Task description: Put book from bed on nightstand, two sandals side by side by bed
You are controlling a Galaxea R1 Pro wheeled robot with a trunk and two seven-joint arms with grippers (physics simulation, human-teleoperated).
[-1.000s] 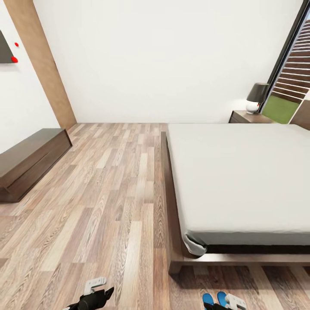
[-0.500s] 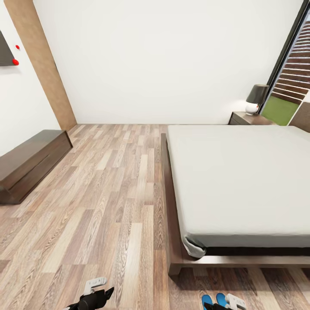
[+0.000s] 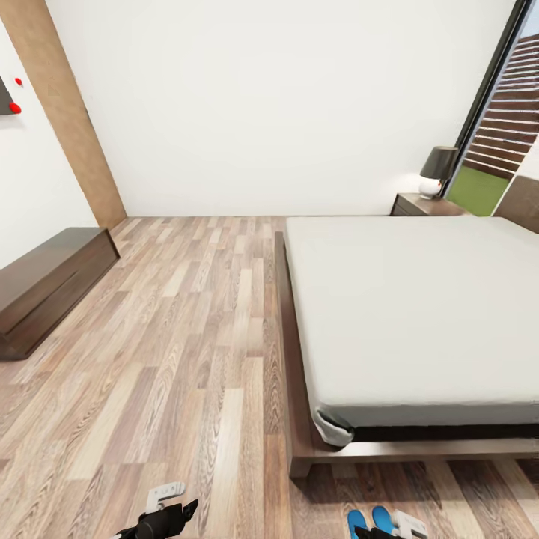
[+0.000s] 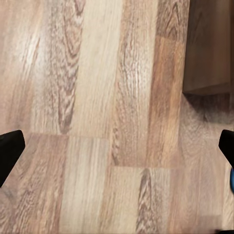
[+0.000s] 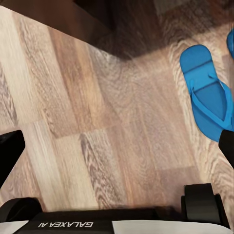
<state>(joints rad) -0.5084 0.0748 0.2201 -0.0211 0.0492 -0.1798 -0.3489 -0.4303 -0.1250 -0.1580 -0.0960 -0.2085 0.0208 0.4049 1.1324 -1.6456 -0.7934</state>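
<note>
You are standing at the foot corner of the bed (image 3: 404, 314), looking across its width toward the far wall. The mattress shows bare and flat across all of its visible area; no book lies on the part you can see, and whether it already sits on a nightstand cannot be judged from here. One nightstand (image 3: 419, 205) stands at the far side of the bed by the window, carrying a lamp (image 3: 436, 171). Its top is too distant to read for a thin book.

The two sandals (image 3: 370, 521) lie on the floor (image 3: 187, 359) just below the bed's foot corner, close together and roughly parallel. In the right wrist view one sandal (image 5: 207, 90) lies flat, strap up, near the dark bed frame (image 5: 63, 17).

The left gripper (image 4: 117, 146) has its fingers spread wide with nothing but floor between them. The right gripper (image 5: 117, 146) is likewise spread and holds nothing.

Judged status: sandals appear near their goal, at the foot of the bed; confirm they count as beside it. Book placement is unverified. A sideboard (image 3: 45, 288) stands along the left wall; do not treat it as a nightstand.
</note>
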